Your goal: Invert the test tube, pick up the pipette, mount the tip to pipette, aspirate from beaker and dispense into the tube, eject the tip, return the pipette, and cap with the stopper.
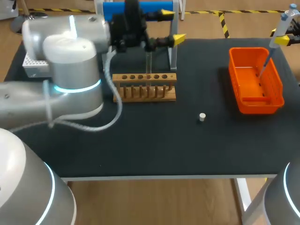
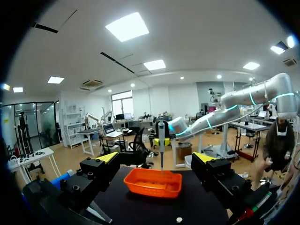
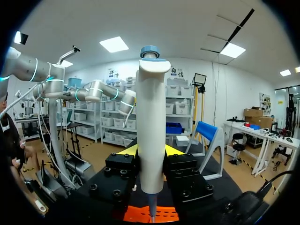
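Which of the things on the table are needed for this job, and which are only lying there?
For the job: pipette, held in the right gripper; tube; stopper; tip box.

Not named in the task: rack; orange bin; blue stand.

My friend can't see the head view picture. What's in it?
The right gripper holds a pipette over an orange bin at the right side of the black table. The left gripper hangs open behind a wooden tube rack, and a small white stopper lies between rack and bin.
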Robot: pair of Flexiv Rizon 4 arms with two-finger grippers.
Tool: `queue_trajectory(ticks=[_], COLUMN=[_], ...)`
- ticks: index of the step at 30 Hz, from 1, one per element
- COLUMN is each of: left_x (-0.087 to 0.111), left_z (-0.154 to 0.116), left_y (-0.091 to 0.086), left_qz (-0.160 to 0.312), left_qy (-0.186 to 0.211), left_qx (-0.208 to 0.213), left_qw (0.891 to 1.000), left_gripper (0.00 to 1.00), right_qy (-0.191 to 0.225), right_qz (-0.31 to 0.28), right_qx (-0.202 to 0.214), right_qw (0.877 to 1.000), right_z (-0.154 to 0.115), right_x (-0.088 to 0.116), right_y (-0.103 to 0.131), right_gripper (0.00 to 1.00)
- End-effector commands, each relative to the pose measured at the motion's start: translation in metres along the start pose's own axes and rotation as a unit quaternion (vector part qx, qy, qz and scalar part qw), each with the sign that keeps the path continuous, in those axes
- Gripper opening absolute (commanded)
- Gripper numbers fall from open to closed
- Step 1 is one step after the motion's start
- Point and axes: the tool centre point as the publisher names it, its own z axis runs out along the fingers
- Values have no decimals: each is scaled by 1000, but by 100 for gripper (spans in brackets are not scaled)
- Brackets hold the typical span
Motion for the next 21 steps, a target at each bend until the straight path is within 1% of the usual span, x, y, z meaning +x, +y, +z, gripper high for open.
queue_trajectory(ticks=[1,6,11,17,21], left_x=[-13,-21,-23,-21,-17], left_z=[92,124,151,171,180], left_y=[-12,-19,-25,-31,-34], left_qz=[-3,-7,-11,-10,-3], left_qy=[1,5,5,4,12], left_qx=[-14,-19,-21,-18,-17], left_qw=[1000,1000,1000,1000,1000], left_gripper=[100,100,100,100,100], right_qy=[0,0,0,0,0], right_qz=[0,0,0,0,0], right_qx=[1,1,1,1,1], right_qw=[1000,1000,1000,1000,1000], right_z=[-1,-1,-1,-1,-1], right_x=[1,1,1,1,1], right_y=[1,1,1,1,1], right_gripper=[0,0,0,0,0])
